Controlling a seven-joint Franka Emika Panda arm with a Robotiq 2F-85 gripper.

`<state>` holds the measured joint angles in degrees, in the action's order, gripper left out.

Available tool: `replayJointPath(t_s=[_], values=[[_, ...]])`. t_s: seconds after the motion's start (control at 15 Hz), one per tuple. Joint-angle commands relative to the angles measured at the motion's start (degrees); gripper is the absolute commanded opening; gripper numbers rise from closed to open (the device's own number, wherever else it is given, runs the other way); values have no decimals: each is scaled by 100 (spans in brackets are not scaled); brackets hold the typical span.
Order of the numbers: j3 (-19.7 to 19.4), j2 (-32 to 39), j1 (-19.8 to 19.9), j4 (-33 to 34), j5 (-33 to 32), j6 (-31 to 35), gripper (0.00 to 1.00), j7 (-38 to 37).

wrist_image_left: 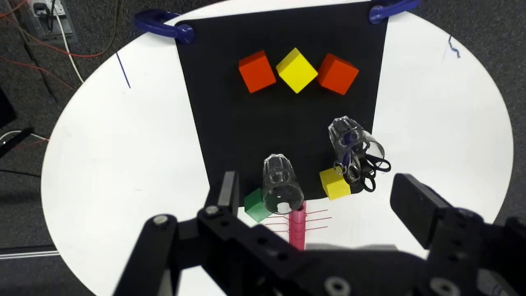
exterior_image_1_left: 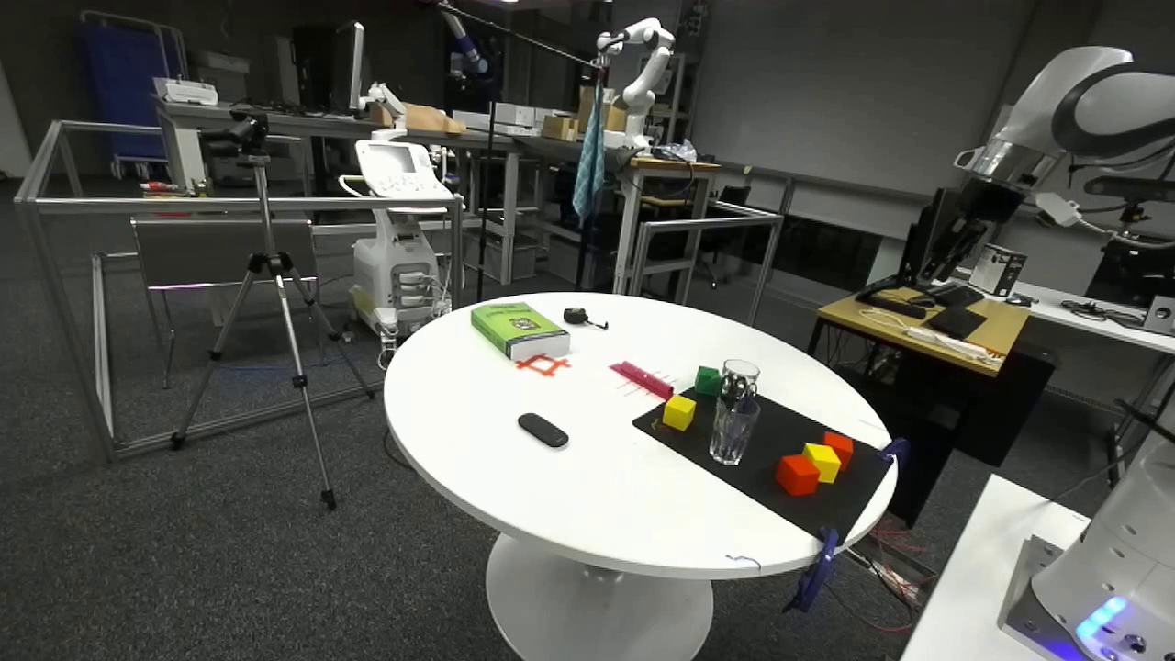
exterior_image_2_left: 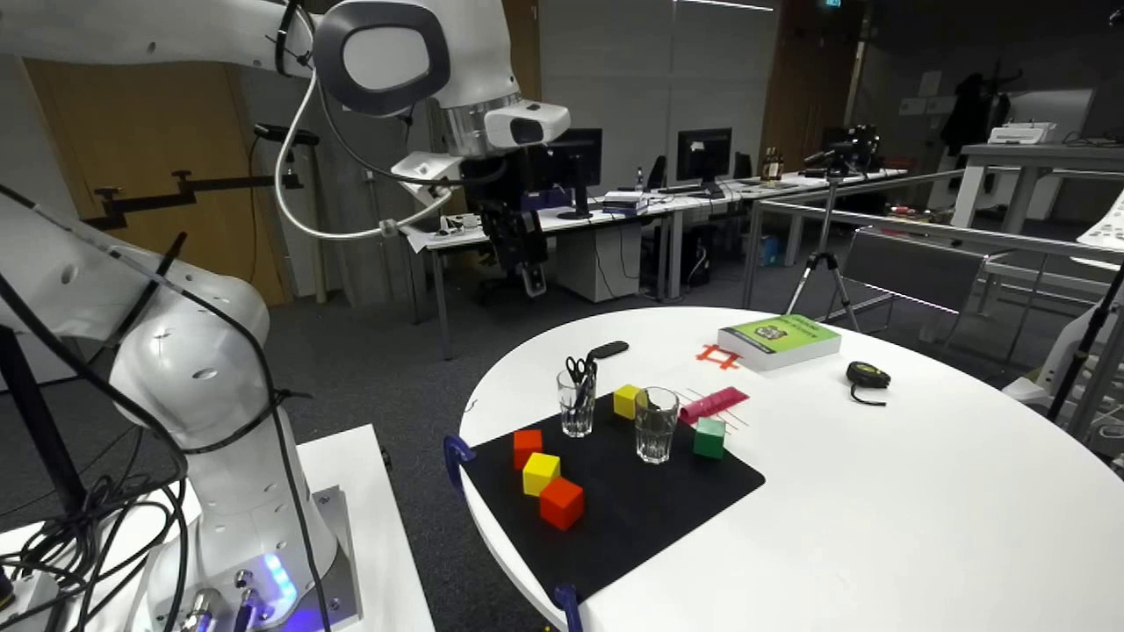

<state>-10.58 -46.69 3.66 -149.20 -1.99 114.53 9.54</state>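
While the empty gripper (wrist_image_left: 318,192) gapes wide, a tumbler (wrist_image_left: 348,132) at its wrist-view one o'clock props scissors (wrist_image_left: 367,169) handles-up, presumably for access.

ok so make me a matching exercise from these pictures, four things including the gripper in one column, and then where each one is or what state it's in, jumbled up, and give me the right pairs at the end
Things:
1. gripper
2. black-handled scissors
3. green cube
4. book

Places or states:
A. standing in a glass
B. lying flat on the white table, green cover up
C. near the edge of the black mat
D. open, with nothing held

Right pairs: 1-D, 2-A, 3-C, 4-B
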Motion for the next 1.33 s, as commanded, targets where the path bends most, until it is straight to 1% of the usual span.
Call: replayJointPath(t_s=[0.0,0.27,0.53,0.87,1.07,1.27], values=[[313,700,-149,247,270,524,100,-388],[613,1409,-262,497,553,1072,100,-869],[857,2103,-266,840,689,1486,100,-1365],[1195,2809,-225,1134,650,1773,100,-2405],[1340,3121,-308,1206,661,1822,100,-2688],[1405,3411,-392,1247,757,1931,100,-2659]])
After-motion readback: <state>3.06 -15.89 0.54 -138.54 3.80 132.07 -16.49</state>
